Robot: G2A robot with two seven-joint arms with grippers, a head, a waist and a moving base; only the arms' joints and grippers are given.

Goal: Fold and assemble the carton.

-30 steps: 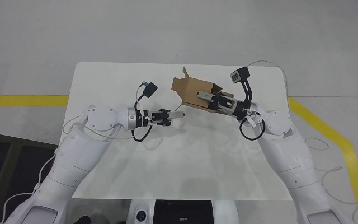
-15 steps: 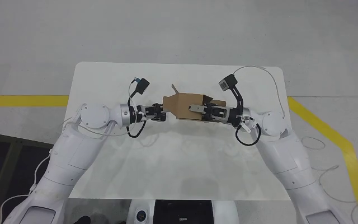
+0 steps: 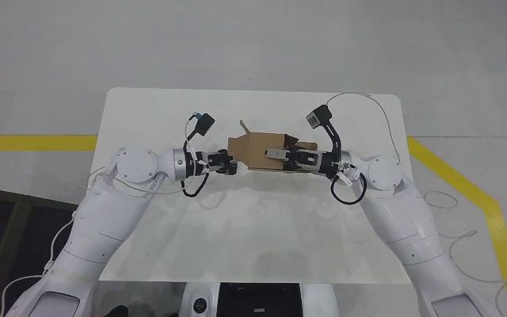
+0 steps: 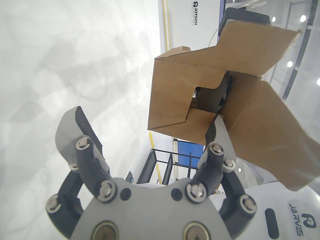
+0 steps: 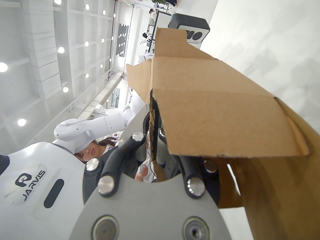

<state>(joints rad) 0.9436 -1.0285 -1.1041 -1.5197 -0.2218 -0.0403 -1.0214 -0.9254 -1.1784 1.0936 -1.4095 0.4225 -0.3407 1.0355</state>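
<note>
Over the middle of the white table, the left gripper has its jaws spread wide and grips nothing, with one finger against a loose flap at the left end of the carton. The right gripper comes in from the right, its jaws pinched tight on the carton's right-hand wall. Another flap juts out at the carton's far left corner.

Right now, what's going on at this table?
A two-armed robot is assembling a cardboard carton over a white table. The right gripper is clamped on one wall of the carton, holding it between the two arms. The left gripper is open at the carton's other end, one finger beside a flap. The flaps there are only partly folded, leaving a gap.
</note>
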